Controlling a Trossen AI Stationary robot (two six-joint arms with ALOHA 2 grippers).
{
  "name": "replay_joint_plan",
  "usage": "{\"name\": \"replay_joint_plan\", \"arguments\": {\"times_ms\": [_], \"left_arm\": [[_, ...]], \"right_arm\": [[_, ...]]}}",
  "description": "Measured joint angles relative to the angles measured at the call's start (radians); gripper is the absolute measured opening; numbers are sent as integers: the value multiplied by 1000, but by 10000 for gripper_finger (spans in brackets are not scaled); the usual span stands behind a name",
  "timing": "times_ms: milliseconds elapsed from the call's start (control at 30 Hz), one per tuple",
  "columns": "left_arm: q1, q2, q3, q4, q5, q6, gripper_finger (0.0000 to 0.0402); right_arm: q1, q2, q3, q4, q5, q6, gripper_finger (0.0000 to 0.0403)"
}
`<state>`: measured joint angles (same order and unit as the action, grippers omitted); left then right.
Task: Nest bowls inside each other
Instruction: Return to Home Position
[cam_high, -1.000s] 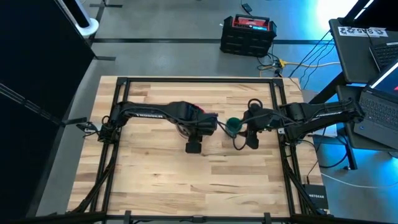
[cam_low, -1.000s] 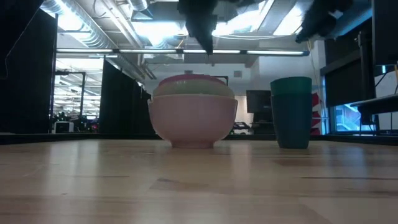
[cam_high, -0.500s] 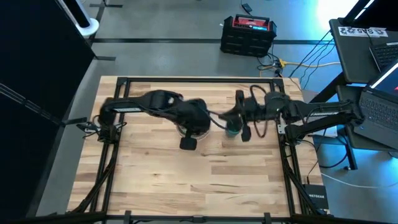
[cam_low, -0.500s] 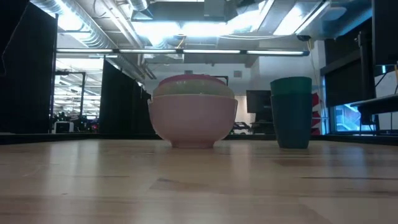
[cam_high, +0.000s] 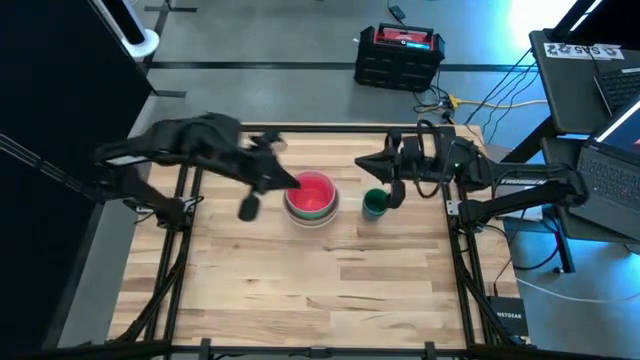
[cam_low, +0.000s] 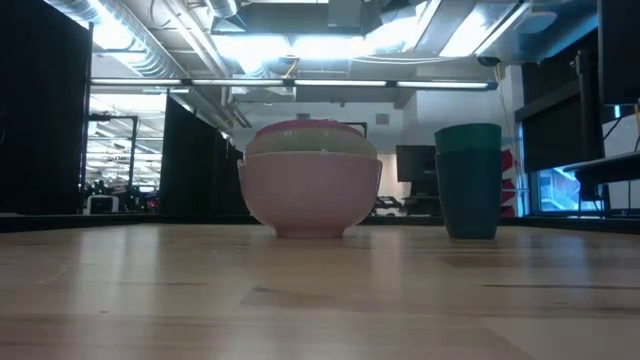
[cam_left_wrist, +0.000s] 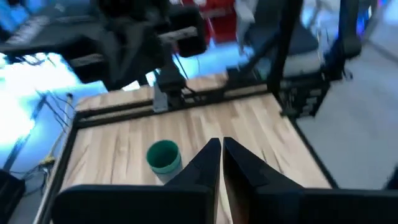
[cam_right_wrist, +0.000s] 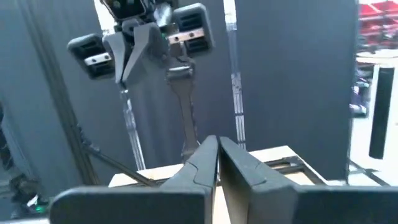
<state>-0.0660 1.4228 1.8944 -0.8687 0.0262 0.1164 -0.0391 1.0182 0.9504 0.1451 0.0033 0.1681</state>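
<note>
**Both arms pull back from the nested bowls**

Since a second ago we see both arms swing off the middle of the table (cam_high: 330, 290), uncovering the bowls (cam_high: 311, 197). The stack stands upright near the table's centre, mouths up, its axis vertical. From above, only the red-orange bowl's inside and the thin rims around it show. In the low view the outermost wall hides most of the others. The left gripper (cam_high: 247, 208) hangs just left of the stack, its arm folded back towards its base, and its fingers (cam_left_wrist: 202, 165) lie together. The right gripper (cam_high: 394, 195) hovers beside the green cup (cam_high: 375, 204), its fingers pressed together too. Both arms are out of the low view.
</note>
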Motion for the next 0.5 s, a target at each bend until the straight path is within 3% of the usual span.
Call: {"name": "replay_joint_plan", "arguments": {"times_ms": [133,500], "left_arm": [[22,-245,-342,227,-3,-88,0],[42,-708,-976,420,-83,-288,0]], "right_arm": [[34,-69,-99,16,88,84,0],[132,-313,-379,0,265,354,0]]}}
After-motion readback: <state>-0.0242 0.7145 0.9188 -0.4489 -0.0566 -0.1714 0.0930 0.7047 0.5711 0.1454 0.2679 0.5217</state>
